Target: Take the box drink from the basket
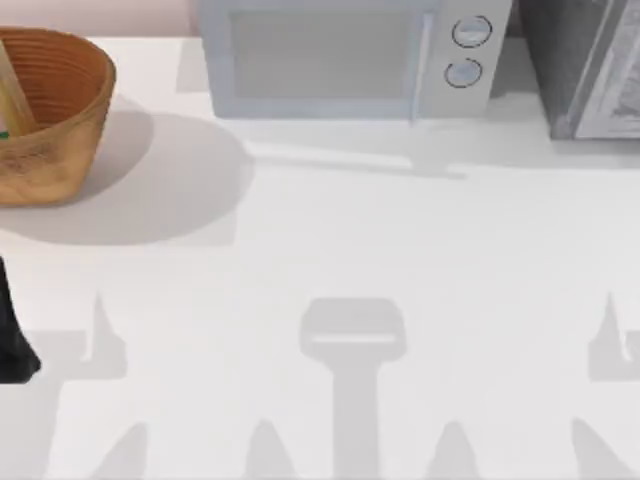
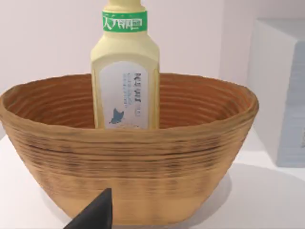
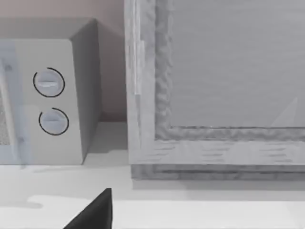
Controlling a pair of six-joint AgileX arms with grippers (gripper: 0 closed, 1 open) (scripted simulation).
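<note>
Top view: the basket [image 1: 45, 110] stands at the far left corner of the table [image 1: 330, 260], with the box drink [image 1: 14, 95] standing upright inside it near the middle; a microwave [image 1: 340, 55] sits along the far edge, and a grey cabinet [image 1: 590, 65] occupies the far right corner. Your left arm [image 1: 12, 335] is visible as a dark shape at the left edge, nearer the front than the basket. Left wrist view: the box drink [image 2: 125, 81] stands upright in the basket [image 2: 128, 162], its green-banded neck rising well above the rim, and a single dark fingertip of the left gripper [image 2: 97, 214] shows low in front of the basket wall. You cannot tell how far this claw is open, and nothing appears to be held in it. The drink lies beyond and above the claw, with the near wall of the basket between them. The step in hand is judged to be the approach: raise the claw above the rim first, then come at the exposed upper body of the carton, closing across its flat sides below the green band. Lift straight up so the base clears the wicker without tipping the basket. Right wrist view: the right gripper [image 3: 95, 214] is parked facing the microwave [image 3: 52, 100] and cabinet [image 3: 214, 90].
</note>
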